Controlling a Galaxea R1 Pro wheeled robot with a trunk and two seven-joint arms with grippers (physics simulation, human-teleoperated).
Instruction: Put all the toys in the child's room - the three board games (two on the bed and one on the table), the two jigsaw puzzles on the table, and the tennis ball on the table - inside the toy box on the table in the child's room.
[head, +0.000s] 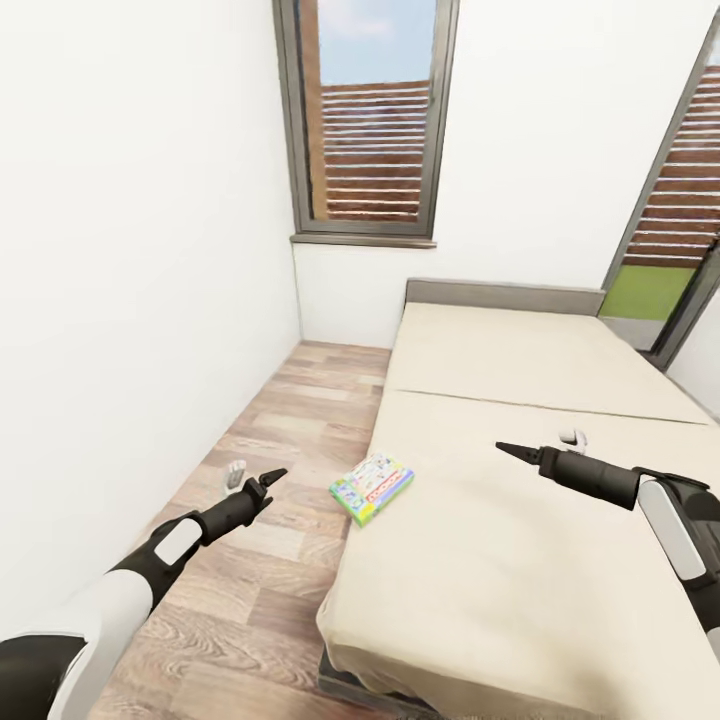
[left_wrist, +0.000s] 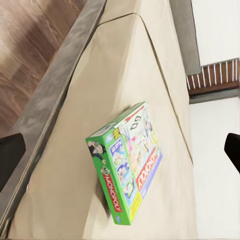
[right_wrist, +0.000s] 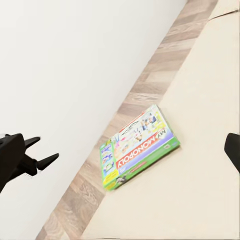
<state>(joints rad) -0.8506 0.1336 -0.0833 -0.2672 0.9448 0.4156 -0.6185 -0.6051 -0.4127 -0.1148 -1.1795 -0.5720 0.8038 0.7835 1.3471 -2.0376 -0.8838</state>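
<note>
One board game (head: 372, 488), a flat green box with red lettering, lies on the beige bed (head: 520, 580) at its left edge. It also appears in the left wrist view (left_wrist: 131, 162) and the right wrist view (right_wrist: 140, 147). My left gripper (head: 272, 477) hovers over the floor just left of the box, open, its fingers (left_wrist: 10, 156) spread wide. Over the bed, to the right of the box, my right gripper (head: 508, 449) is open too, with its fingers (right_wrist: 233, 150) far apart. Both hold nothing. The toy box, table, jigsaw puzzles and tennis ball are out of view.
A white wall (head: 130, 250) runs along the left, leaving a narrow strip of wood floor (head: 290, 420) beside the bed. A window (head: 372, 120) is at the far end. A small white part shows on each of my grippers.
</note>
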